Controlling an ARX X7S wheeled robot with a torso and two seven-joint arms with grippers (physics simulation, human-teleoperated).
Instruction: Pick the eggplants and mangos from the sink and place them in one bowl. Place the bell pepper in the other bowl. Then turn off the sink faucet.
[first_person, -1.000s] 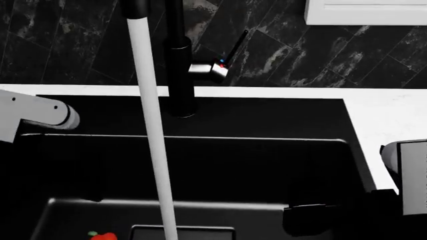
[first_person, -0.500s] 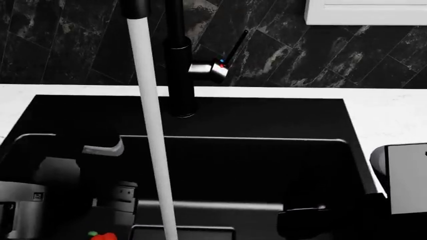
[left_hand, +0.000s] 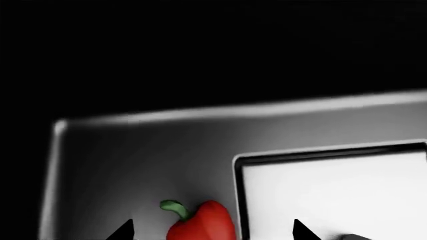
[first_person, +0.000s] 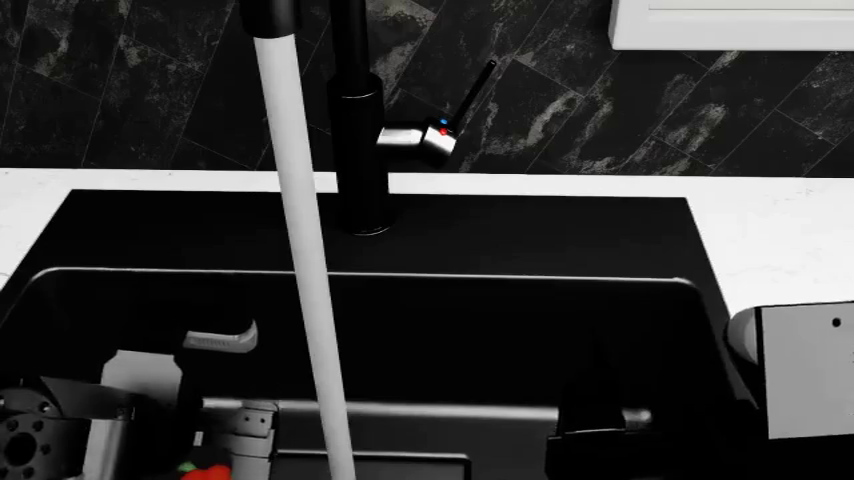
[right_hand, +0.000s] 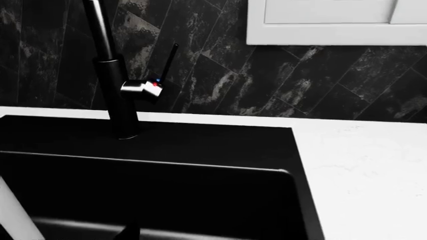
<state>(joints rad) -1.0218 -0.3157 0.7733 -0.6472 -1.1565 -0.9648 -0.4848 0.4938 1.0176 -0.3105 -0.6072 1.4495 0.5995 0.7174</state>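
Observation:
The red bell pepper (left_hand: 203, 226) with its green stem lies on the sink (left_hand: 133, 150) floor, right beside the square drain plate (left_hand: 333, 195). My left gripper (left_hand: 212, 233) is open low in the basin, one fingertip on each side of the pepper. In the head view only a sliver of the pepper (first_person: 203, 472) shows, beside my left arm (first_person: 80, 430). The black faucet (first_person: 360, 150) has its lever (first_person: 474, 95) raised and a white water stream (first_person: 310, 300) is running. My right gripper (first_person: 594, 440) hangs open and empty over the sink's right part. Eggplants, mangos and bowls are out of view.
White countertop (right_hand: 360, 165) runs behind and to the right of the sink. A black tiled wall (right_hand: 220, 75) rises behind the faucet (right_hand: 117, 90), with a white cabinet edge (right_hand: 333, 25) above. The water stream falls between my two arms.
My left arm has swung from the sink's upper left rim down into the basin toward the pepper. My right arm has sunk slightly lower.

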